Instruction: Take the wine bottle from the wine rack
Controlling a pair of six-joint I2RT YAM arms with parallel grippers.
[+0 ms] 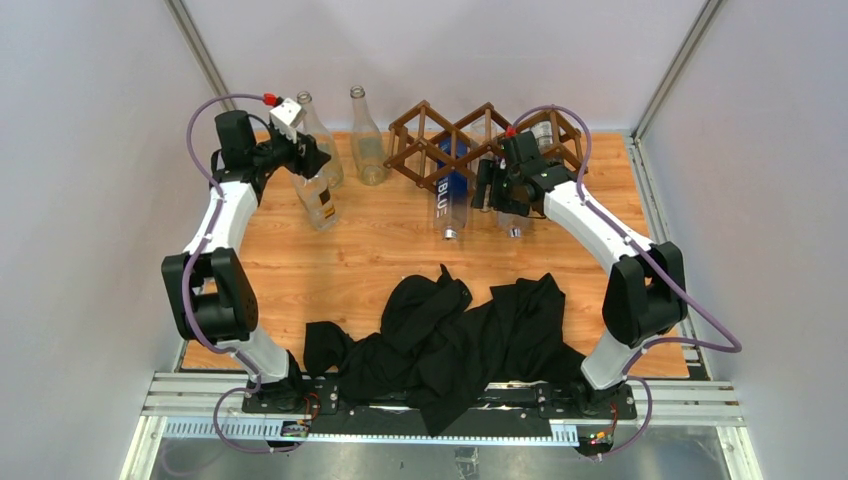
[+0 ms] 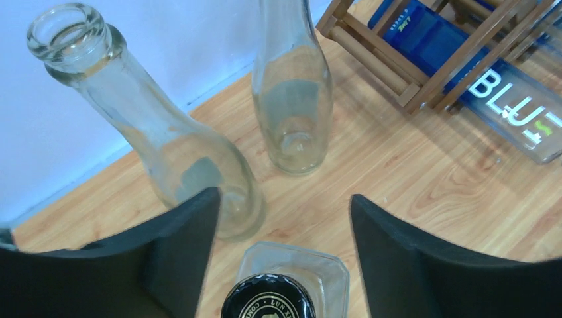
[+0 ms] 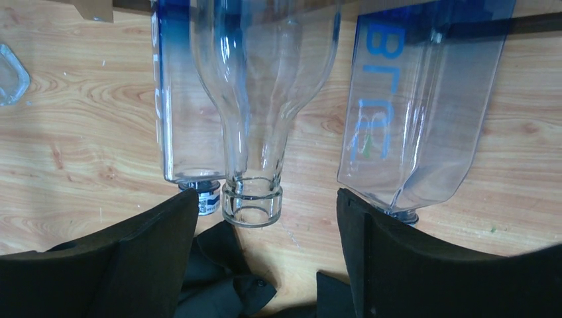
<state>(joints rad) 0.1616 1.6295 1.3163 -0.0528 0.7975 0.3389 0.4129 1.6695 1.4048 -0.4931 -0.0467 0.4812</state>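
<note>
The jaws of the right gripper (image 3: 265, 199) are spread either side of the clear wine bottle (image 3: 255, 99) neck, no contact seen. It is closely flanked by two blue bottles (image 3: 175, 99) (image 3: 424, 99). Its body is lodged in the wine rack (image 1: 440, 140) at the far side of the table (image 1: 380, 250), mouth pointed toward the arms. The left gripper (image 2: 283, 199) jaws are spread either side of a capped square bottle's neck.
</note>
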